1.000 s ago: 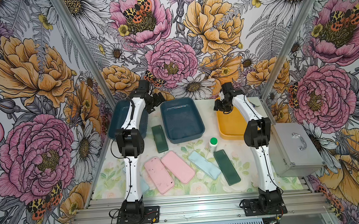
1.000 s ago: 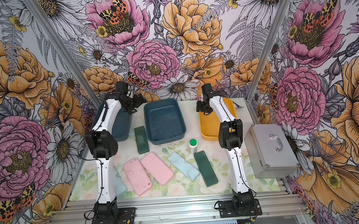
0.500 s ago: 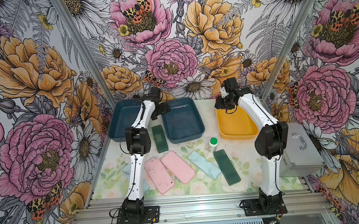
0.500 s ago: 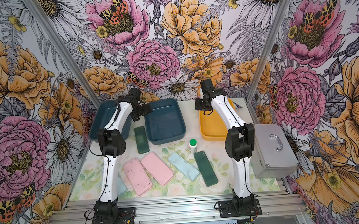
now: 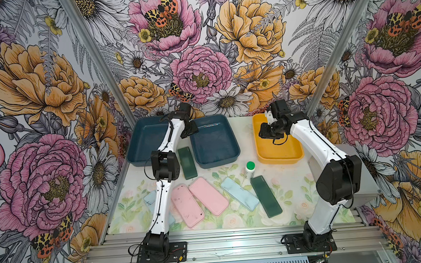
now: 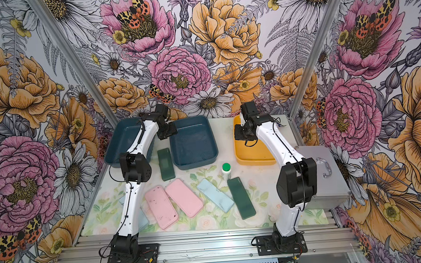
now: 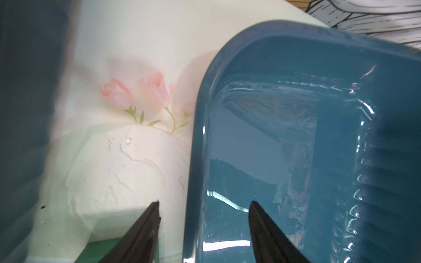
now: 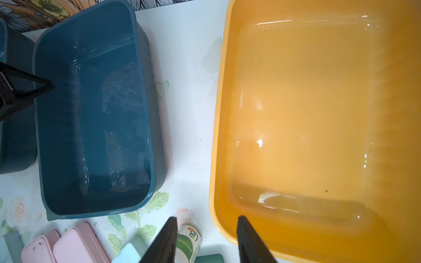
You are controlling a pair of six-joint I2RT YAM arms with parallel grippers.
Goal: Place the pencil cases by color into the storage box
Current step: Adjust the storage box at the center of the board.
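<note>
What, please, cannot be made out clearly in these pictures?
- Blue case: mostly behind the left arm, both top views.
- Bottle label: right wrist view, cut by picture edge and a finger.
- Green case: left wrist view, only a corner shows beside a finger.

In both top views the left arm (image 5: pixel 161 202) (image 6: pixel 130 207) hides most of one light blue pencil case (image 5: pixel 149 200) (image 6: pixel 143 221), lower left. The left wrist view's edge cuts off a dark green pencil case (image 7: pixel 95 252); one storage box (image 7: pixel 22 113) is blurred.
</note>
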